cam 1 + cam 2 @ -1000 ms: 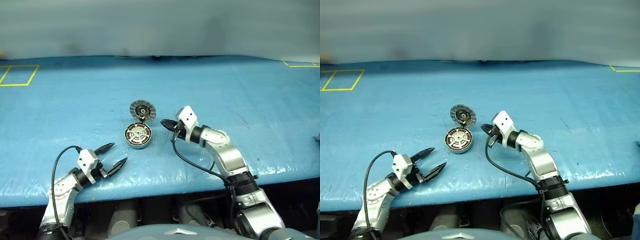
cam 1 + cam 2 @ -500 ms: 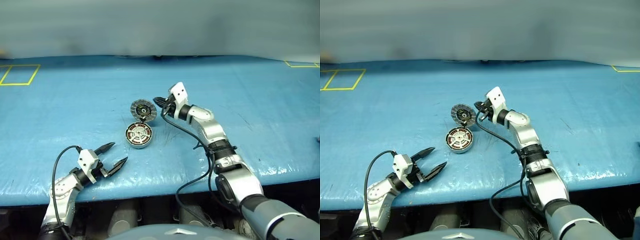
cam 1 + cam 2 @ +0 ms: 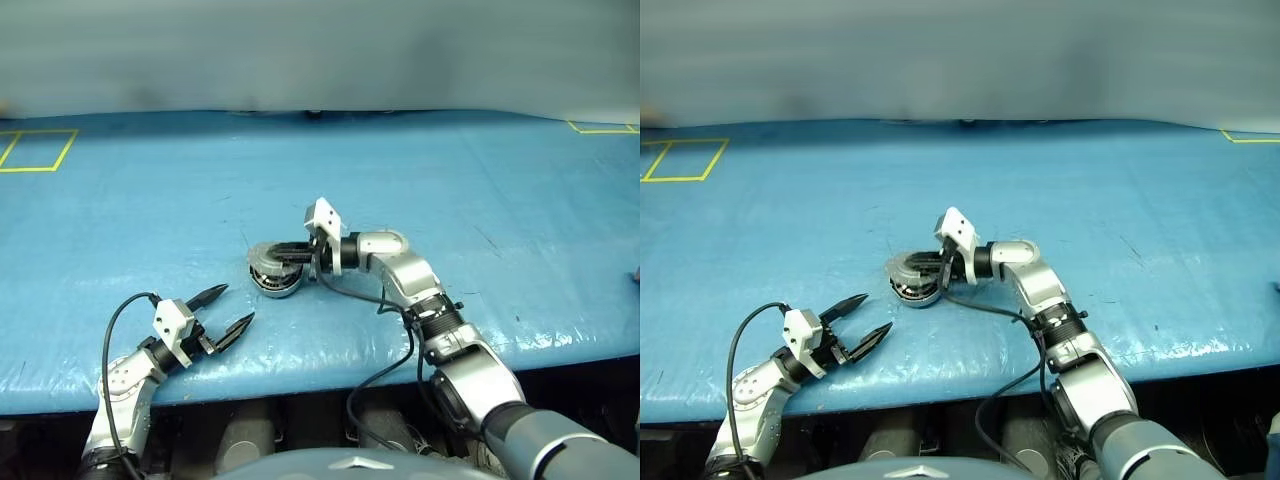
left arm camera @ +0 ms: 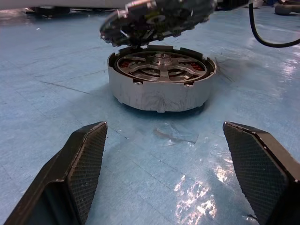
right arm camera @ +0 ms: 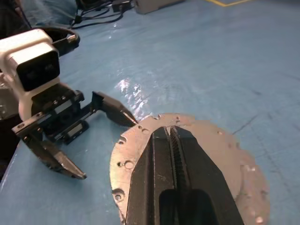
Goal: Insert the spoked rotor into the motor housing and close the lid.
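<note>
Pressing shut right claw [image 3: 268, 251] on lid [image 5: 220, 154]; no writing legible.

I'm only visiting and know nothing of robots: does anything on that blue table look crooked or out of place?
Only the lid: it hangs tilted, half shut above the motor housing, with the right gripper, jaws shut, lying on its outer face. The spoked rotor sits level inside. Nothing looks spilled or broken.

There are no words, numbers, labels or brand names to read in any of the pictures. The only marks are yellow lines [image 3: 38, 150] painted on the blue table [image 3: 150, 220], making box shapes near the far corners, and they spell nothing.
</note>
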Available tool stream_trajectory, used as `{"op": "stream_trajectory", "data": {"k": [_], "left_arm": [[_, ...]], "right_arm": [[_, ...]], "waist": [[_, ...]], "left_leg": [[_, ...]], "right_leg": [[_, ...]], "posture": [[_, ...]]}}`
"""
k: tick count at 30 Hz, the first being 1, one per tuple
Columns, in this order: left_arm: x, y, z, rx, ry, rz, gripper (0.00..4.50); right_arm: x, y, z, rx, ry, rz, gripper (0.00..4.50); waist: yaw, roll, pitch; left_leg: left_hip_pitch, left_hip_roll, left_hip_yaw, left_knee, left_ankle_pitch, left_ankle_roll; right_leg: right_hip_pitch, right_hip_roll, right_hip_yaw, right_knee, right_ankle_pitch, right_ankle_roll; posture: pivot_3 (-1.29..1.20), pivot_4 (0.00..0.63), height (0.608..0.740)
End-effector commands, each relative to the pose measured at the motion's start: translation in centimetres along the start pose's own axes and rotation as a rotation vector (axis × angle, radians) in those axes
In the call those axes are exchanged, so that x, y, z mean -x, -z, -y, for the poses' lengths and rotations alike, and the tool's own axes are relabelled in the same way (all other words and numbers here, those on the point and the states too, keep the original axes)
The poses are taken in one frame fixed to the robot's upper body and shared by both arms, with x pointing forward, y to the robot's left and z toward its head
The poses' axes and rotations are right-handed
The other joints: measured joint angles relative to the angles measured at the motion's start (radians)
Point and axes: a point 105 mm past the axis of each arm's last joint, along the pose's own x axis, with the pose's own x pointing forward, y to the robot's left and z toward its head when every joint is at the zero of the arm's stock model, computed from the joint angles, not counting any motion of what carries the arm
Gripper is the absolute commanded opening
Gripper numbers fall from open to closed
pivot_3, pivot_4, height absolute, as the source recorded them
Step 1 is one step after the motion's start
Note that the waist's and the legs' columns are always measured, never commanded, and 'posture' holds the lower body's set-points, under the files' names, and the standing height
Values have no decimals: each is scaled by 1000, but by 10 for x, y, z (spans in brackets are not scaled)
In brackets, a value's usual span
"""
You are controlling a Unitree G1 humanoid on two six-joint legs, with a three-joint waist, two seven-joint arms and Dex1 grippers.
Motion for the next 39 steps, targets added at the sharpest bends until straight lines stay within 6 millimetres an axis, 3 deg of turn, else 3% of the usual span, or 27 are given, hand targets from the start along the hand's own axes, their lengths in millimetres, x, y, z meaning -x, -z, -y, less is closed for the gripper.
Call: {"op": "stream_trajectory", "data": {"k": [1,9,14,17,26,39], "left_arm": [[2,-4,-1,-9,-10,13,4220],[3,-4,0,-6,-9,4,4220],[2,-4,1,-7,-9,4,4220],[1,-4,1,-6,-10,3,4220],[-2,-2,1,-8,-5,-2,4220],[3,1,0,-10,-19,-10,4220]], "right_arm": [[-3,5,-4,44,11,-41,97],[-5,31,-10,75,81,-104,97],[0,16,-7,58,171,24,97],[4,8,-8,80,196,59,668],[0,-1,-4,130,284,98,3597],[-8,18,-1,86,292,38,3597]], "waist": [[0,0,0],[-2,0,0],[-3,-1,-1],[-3,-1,-1],[-1,-1,-1],[0,-1,-1]], "left_leg": [[0,0,0,0,0,-1],[1,0,0,0,-3,-5],[2,0,0,0,-3,-5],[2,0,0,0,-3,-5],[1,0,0,0,-3,-5],[1,0,0,0,-3,-5]], "right_leg": [[0,0,0,0,0,0],[1,0,0,0,-2,3],[1,0,0,0,-3,4],[1,0,1,0,-3,4],[0,0,0,0,-3,4],[0,0,0,0,-3,4]], "posture": [[0,150,740],[0,150,740],[0,150,740],[0,150,740],[0,150,740],[0,150,740]]}}
